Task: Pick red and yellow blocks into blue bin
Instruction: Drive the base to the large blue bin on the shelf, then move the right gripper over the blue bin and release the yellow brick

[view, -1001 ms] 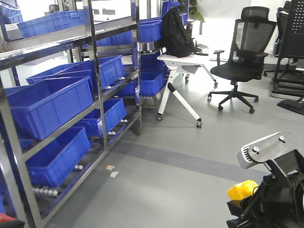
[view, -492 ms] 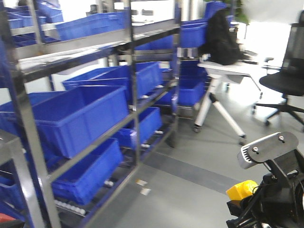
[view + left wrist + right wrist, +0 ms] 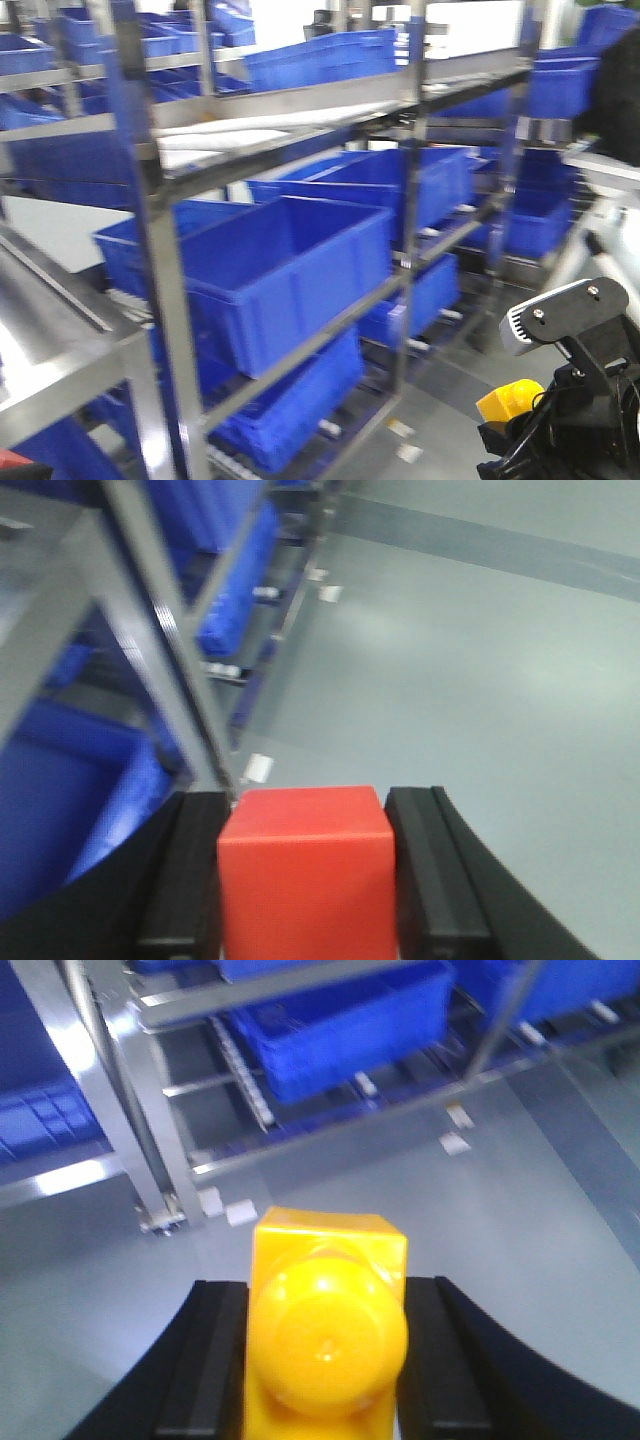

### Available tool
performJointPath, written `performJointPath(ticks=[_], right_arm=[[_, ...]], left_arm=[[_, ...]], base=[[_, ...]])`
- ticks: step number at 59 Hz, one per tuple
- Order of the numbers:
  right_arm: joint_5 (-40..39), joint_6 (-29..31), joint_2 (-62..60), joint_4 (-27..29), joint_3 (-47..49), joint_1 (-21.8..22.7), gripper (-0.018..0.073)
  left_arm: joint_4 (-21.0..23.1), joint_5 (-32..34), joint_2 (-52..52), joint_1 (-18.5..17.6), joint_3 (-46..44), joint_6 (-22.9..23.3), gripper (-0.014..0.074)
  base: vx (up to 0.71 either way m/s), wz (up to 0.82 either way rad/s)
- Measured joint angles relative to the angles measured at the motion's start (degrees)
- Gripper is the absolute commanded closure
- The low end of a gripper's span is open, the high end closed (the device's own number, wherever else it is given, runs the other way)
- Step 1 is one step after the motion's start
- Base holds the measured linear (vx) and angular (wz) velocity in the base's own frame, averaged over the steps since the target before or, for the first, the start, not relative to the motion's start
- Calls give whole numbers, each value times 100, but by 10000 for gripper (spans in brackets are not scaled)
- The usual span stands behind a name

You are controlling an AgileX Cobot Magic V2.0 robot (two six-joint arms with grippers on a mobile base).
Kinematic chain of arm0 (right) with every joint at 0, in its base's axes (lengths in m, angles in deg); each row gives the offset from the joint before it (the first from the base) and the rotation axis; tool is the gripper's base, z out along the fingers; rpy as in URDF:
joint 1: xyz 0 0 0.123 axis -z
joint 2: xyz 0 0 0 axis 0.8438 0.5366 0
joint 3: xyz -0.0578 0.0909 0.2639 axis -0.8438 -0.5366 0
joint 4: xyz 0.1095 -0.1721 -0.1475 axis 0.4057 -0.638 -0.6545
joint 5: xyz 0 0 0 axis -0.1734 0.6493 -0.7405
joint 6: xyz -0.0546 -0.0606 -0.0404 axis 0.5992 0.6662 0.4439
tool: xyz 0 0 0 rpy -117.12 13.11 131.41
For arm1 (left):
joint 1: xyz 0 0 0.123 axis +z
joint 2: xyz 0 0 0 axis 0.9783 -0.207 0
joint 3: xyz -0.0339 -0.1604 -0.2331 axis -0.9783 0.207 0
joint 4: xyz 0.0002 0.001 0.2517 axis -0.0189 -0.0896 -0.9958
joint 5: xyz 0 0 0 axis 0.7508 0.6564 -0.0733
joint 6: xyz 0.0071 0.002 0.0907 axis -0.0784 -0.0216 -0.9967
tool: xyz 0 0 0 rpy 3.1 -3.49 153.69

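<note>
Here, the left gripper (image 3: 307, 805) is clenched on the red block (image 3: 305, 870), whose flat sides are pressed by both black pads (image 3: 195, 870). The right gripper (image 3: 328, 1295) is likewise clamped on the yellow block (image 3: 330, 1330), with a round stud facing its wrist camera. Neither block is in a bin; both hang over the grey floor (image 3: 480, 660).

Only the left wrist view shows the red block clearly. The front view gives just the yellow block (image 3: 510, 400) at the lower right, tucked against the black right arm (image 3: 590, 400) under a silver bracket (image 3: 555, 315).

Scraps of paper (image 3: 455, 1143) lie on the floor by the foot of a steel rack (image 3: 165, 260). The front view shows the rack's shelves, where a large blue bin (image 3: 300, 300) sits tilted on the middle level, well apart from both grippers. More blue crates (image 3: 330, 55) fill the shelves above, below and behind it, all somewhat blurred.
</note>
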Motion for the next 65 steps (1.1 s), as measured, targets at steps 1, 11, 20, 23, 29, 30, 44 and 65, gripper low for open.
performJointPath(ticks=[1, 11, 20, 23, 29, 30, 44, 65], right_arm=[[0, 0, 0, 0, 0, 0, 318], [0, 0, 0, 0, 0, 0, 318], [0, 0, 0, -4, 0, 0, 318], [-6, 0, 0, -4, 0, 0, 318], [-6, 0, 0, -4, 0, 0, 318], [-6, 0, 0, -4, 0, 0, 318], [-6, 0, 0, -4, 0, 0, 318], [-6, 0, 0, 1, 0, 0, 318]], left_arm=[[0, 0, 0, 0, 0, 0, 380], [0, 5, 0, 0, 0, 0, 380], [0, 5, 0, 0, 0, 0, 380], [0, 5, 0, 0, 0, 0, 380], [0, 0, 0, 0, 0, 0, 380], [0, 0, 0, 0, 0, 0, 380], [0, 0, 0, 0, 0, 0, 380], [-5, 0, 0, 0, 0, 0, 380]], base=[[27, 56], [24, 66], [21, 79], [17, 80], [15, 77], [14, 75], [12, 68], [9, 41]])
